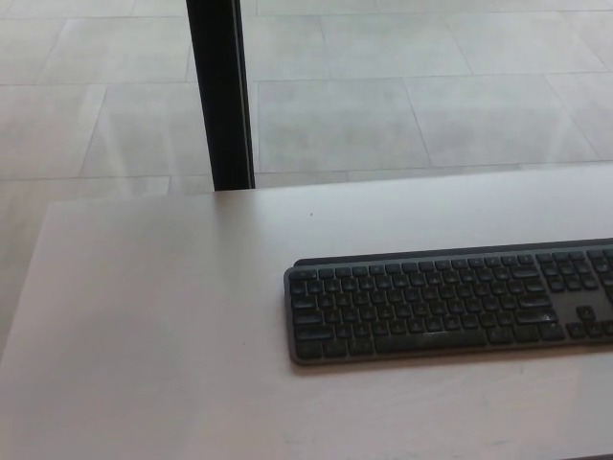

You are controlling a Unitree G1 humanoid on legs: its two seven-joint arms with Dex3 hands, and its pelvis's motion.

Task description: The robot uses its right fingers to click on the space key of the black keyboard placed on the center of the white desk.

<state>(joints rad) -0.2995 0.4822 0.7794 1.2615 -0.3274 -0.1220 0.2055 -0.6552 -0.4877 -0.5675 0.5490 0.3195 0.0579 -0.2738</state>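
Toward the right edge of the white desk [144,326], the black keyboard [450,302] is lying flat, running off frame; neither robot hand is showing, so their state cannot be told.

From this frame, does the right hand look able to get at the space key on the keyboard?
Probably yes, though the hand itself is not in view. The space key sits in the near row of the keyboard, nothing lies on or before it, and the desk around it shows bare.
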